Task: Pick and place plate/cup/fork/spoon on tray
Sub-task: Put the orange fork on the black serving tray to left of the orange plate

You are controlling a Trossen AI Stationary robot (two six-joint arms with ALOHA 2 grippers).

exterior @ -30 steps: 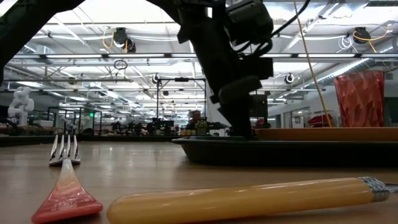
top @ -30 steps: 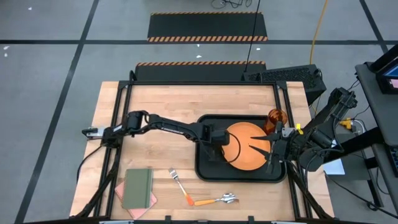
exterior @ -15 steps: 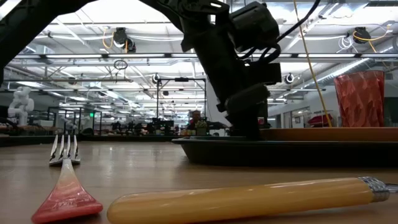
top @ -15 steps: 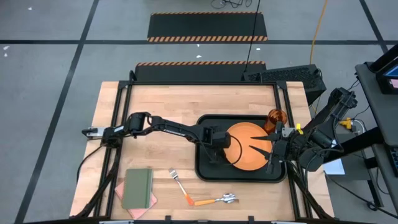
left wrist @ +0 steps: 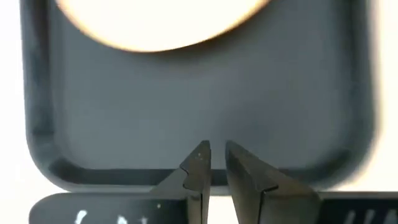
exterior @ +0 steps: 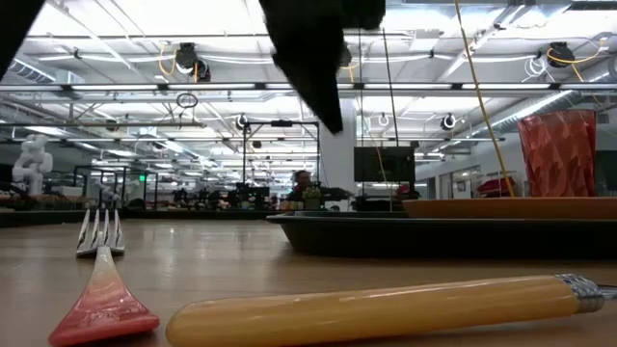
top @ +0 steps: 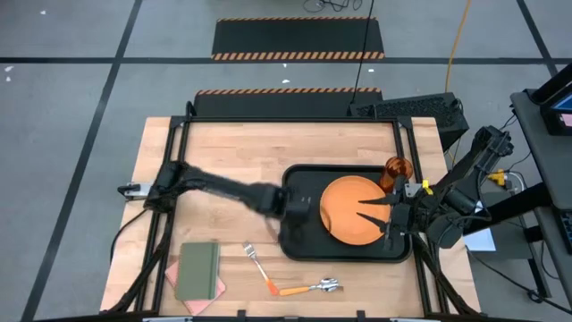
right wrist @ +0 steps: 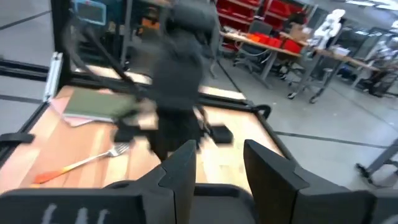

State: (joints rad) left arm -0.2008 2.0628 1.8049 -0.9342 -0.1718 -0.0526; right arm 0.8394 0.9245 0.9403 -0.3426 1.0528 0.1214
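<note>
The orange plate (top: 350, 211) lies flat in the black tray (top: 299, 243), toward its right half; its edge also shows in the low view (exterior: 511, 206) and the left wrist view (left wrist: 155, 25). The amber cup (top: 396, 168) stands upright at the tray's far right corner. The fork (top: 258, 263) and the spoon (top: 310, 288) lie on the table in front of the tray. My left gripper (top: 302, 211) hovers over the tray's left part, shut to a narrow slit and empty. My right gripper (top: 368, 210) is open over the plate's right half.
A green notebook (top: 198, 270) on a pink cloth lies at the near left. Bare tabletop (top: 232, 148) stretches left of and behind the tray. The fork (exterior: 101, 280) and the spoon's handle (exterior: 386, 308) lie close in the low view.
My left gripper has drawn back from the plate's left rim toward the table's left edge and has risen clear of the tray. The plate stays flat where it was in the tray.
</note>
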